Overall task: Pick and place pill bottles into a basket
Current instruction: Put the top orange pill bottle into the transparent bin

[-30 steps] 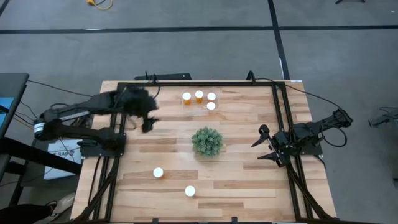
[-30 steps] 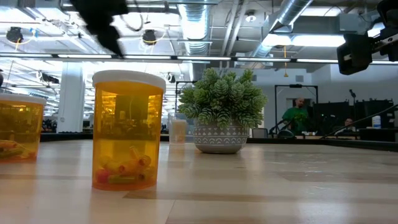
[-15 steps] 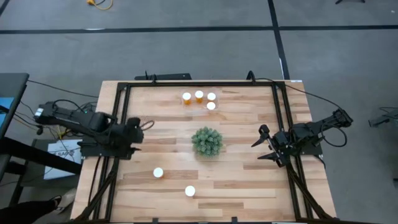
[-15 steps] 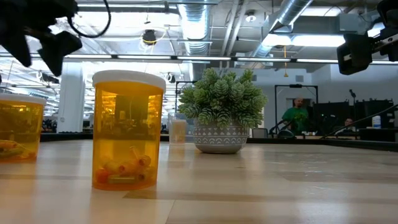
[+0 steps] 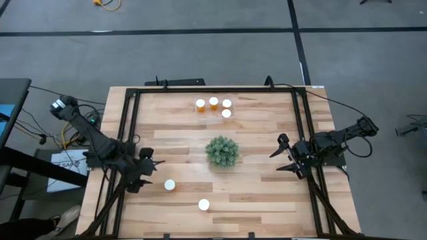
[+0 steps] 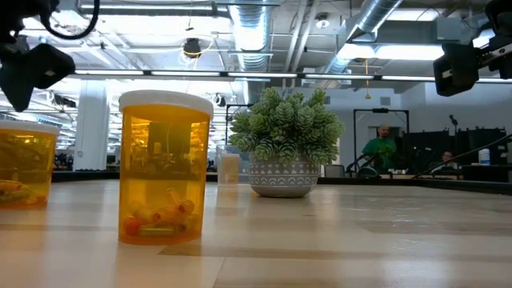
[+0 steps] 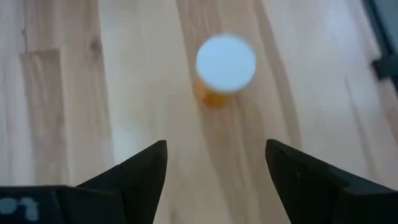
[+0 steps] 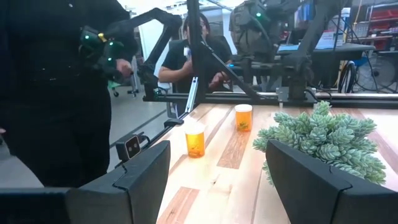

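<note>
On the high view, 2 pill bottles stand loose on the near half of the table (image 5: 267, 200): the nearest bottle (image 5: 204, 205) sits at about 7 o'clock from the green plant (image 5: 222, 151), and a second bottle (image 5: 169, 185) stands a little farther back, at about 8 o'clock from the plant. The left gripper (image 5: 145, 175) hangs just beside this second bottle, at its 10 o'clock, jaws spread and holding nothing; the left wrist view shows the white cap ahead of the 2 dark fingers (image 7: 134, 180), not between them. The plant sits mid-table. The right gripper (image 5: 285, 155) waits at 3 o'clock from the plant, over the black frame (image 5: 303, 127), jaws released and holding nothing. At the far edge, at 12 o'clock from the plant, 4 more bottles (image 5: 213, 103) cluster together where the clear basket (image 5: 235, 109) lies, its outline barely visible. In the low view, people (image 6: 382, 149) show far behind the table.
</note>
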You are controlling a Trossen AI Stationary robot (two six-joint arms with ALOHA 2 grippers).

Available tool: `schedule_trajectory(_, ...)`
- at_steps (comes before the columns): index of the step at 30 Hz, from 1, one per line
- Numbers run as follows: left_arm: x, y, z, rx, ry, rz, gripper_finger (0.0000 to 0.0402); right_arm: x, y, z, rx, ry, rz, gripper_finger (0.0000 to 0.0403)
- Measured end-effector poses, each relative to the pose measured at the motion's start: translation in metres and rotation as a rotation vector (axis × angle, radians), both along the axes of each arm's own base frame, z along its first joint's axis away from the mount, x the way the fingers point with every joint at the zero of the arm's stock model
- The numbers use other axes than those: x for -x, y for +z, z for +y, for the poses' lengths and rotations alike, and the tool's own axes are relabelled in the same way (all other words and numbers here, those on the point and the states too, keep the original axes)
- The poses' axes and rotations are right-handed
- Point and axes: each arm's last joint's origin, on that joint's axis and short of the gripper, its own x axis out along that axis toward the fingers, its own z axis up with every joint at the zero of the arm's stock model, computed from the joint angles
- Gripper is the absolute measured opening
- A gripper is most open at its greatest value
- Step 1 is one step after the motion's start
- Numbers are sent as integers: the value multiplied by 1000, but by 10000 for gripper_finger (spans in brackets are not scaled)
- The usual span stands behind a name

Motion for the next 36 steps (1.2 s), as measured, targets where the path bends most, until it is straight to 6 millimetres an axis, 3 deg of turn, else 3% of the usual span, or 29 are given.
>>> schedule_trajectory(4,-6,-7,-17,-38,-7,-64,261,0,0,0,0,0,0,260)
schedule_trajectory(14,-14,-66,-32,-130,-28,4,261,0,0,0,0,0,0,260)
schedule_trajectory(25,-32,-80,-50,-76,-17,-122,261,0,0,0,0,0,0,260)
schedule_trajectory(30,-39,-86,-50,-149,58,-192,261,0,0,0,0,0,0,260)
schedule_trajectory(36,-50,-93,-54,-86,73,-212,261,0,0,0,0,-1,0,260)
